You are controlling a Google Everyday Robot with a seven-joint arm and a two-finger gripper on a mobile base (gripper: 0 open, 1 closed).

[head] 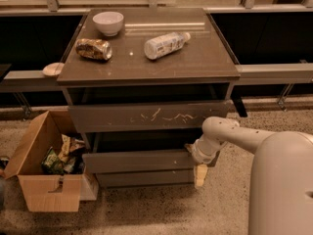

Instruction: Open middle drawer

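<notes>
- Camera view: your middle drawer [137,161] sits below the table's [205,65] front edge, under the scratched drawer [146,115].
- The gripper [199,168] is at the middle drawer's right end, below the table's front right corner; it is spread wide.
- A bowl [108,22] sits near the back left corner.

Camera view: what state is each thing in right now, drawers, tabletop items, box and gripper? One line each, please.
middle drawer: partly pulled out
top drawer: looks partly pulled out, front scratched
bottom drawer: looks shut, set back under the middle one
bottle: lying on its side, capped
bowl: upright
brown can: lying on its side
cardboard box: flaps open, packets inside
gripper: at the right end of the middle drawer's front
</notes>
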